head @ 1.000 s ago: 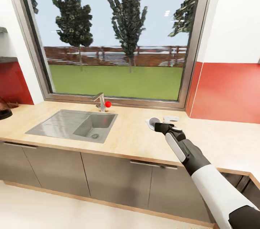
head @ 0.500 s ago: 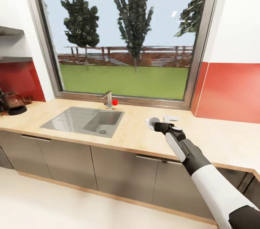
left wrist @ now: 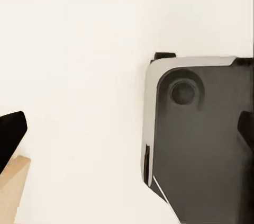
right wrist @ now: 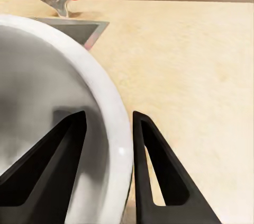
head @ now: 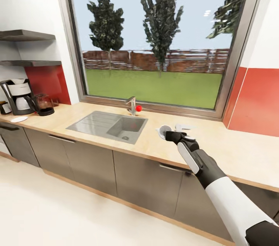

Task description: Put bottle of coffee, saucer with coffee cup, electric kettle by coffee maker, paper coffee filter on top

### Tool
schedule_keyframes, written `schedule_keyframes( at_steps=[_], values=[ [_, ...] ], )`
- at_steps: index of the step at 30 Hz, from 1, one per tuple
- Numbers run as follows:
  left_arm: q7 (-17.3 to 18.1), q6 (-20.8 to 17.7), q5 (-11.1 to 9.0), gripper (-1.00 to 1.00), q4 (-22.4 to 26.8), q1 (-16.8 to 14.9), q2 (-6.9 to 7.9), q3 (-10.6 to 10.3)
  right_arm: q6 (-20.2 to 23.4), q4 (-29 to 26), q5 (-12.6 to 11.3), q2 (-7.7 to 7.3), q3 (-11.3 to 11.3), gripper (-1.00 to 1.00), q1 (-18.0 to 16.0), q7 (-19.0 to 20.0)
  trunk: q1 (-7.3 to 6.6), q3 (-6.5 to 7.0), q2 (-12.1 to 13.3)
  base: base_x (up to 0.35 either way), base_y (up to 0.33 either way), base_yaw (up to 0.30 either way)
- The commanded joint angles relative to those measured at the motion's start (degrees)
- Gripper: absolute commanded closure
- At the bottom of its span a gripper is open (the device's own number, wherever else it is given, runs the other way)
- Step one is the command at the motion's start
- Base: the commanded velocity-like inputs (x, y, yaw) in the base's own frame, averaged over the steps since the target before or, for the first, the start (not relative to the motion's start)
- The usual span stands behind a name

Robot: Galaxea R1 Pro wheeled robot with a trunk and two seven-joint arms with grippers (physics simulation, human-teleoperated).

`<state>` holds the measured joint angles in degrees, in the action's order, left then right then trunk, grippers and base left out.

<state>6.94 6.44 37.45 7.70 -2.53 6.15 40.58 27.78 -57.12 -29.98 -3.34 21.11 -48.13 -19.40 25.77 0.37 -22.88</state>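
Right end effector (right wrist: 106,168): narrow, pinching the cup (right wrist: 58,128) rim, right of the sink (head: 108,125).
Left end effector: state probably unreadable.

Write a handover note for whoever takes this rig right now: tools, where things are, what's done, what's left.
Right tool: shut on the coffee cup, one finger inside the rim, above the kitchen countertop right of the sink.
Left tool: open, empty.
The coffee maker, electric kettle and saucer sit together at the counter's far left end.
Done: kettle and saucer by the machine.
Left: cup onto saucer. The bottle and filter are too small to judge from here.
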Motion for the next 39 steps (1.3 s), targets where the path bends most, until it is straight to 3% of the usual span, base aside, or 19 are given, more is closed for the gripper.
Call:
schedule_keyframes(
  at_steps=[1,3,7,8,12,23,26,29,30,31,32,34,35,37,39],
  values=[
    [0.25,0.51,0.47,-1.0,-0.03,-2.04,0.06,0.46,0.08,-0.1,-0.61,-0.08,0.24,1.0,-0.02,-0.54,0.02,-0.04,-0.05,-0.001,0.0,0.265],
    [0.26,0.87,0.4,-1.0,0.01,-7.21,0.35,0.47,0.08,-0.03,-0.61,-0.07,0.29,1.0,-0.02,-0.51,0.02,-0.04,-0.05,0.0,0.0,0.265],
    [0.27,2.41,0.27,-1.0,0.03,-9.56,0.39,0.54,0.08,0.0,-0.61,0.0,0.36,1.0,-0.03,-0.48,0.02,-0.04,-0.05,0.0,0.0,0.266],
    [0.27,4.52,0.26,-1.0,0.03,-9.74,0.42,0.55,0.08,0.02,-0.61,0.0,0.4,1.0,-0.02,-0.47,0.02,-0.04,-0.05,0.0,0.0,0.268],
    [0.27,6.99,0.25,-1.0,-0.05,-9.66,0.33,0.63,0.14,0.01,-0.61,0.02,0.5,1.0,-0.03,-0.46,0.02,-0.04,-0.05,0.0,0.0,0.269],
    [0.25,7.36,0.16,-1.0,-0.25,-9.11,0.2,0.56,0.17,0.08,-0.61,0.09,0.58,1.0,-0.03,-0.46,0.02,-0.04,-0.05,0.0,0.0,0.269],
    [0.26,7.39,-0.89,-1.0,-0.3,-9.12,0.18,0.54,0.17,0.09,-0.62,0.16,1.0,1.0,-0.01,-0.46,0.02,-0.04,-0.05,0.0,0.0,0.27],
    [0.33,7.44,-3.37,-1.0,-0.46,-9.16,0.16,0.41,0.05,0.01,-0.68,0.18,5.83,1.0,0.04,-0.46,0.02,-0.04,-0.05,0.0,0.0,0.27],
    [0.34,7.44,-3.59,-1.0,-0.47,-9.16,0.16,0.4,0.03,-0.03,-0.69,0.21,7.3,1.0,0.04,-0.46,0.02,-0.04,-0.05,0.0,0.0,0.269],
    [0.35,7.45,-3.82,-1.0,-0.51,-9.16,0.17,0.39,0.0,-0.07,-0.75,0.59,10.64,1.0,0.02,-0.46,0.02,-0.04,-0.05,0.0,0.0,0.269],
    [0.35,7.45,-3.88,-1.0,-0.53,-9.16,0.17,0.39,0.0,-0.05,-0.76,1.05,11.86,1.0,0.03,-0.46,0.02,-0.04,-0.05,0.0,0.0,0.269],
    [0.35,7.47,-3.93,-1.0,-0.55,-9.16,0.17,0.38,-0.01,0.15,-0.78,2.32,14.73,1.0,0.04,-0.46,0.02,-0.04,-0.05,0.0,0.0,0.269],
    [0.35,7.53,-3.89,-1.0,-0.43,-9.16,0.21,0.42,-0.01,0.34,-0.85,4.51,21.53,1.0,0.05,-0.39,0.02,-0.04,-0.05,0.0,0.0,0.269],
    [0.35,7.44,-3.88,-1.0,-0.35,-9.16,0.25,0.5,0.05,0.54,-0.82,7.26,23.97,1.0,0.05,-0.42,0.02,-0.04,-0.05,0.0,0.0,0.269],
    [0.35,7.43,-3.88,-1.0,-0.33,-9.16,0.26,0.26,0.07,2.01,-0.8,8.23,24.88,1.0,0.44,-0.4,0.02,-0.04,-0.05,0.0,0.0,0.269]
  ],
)
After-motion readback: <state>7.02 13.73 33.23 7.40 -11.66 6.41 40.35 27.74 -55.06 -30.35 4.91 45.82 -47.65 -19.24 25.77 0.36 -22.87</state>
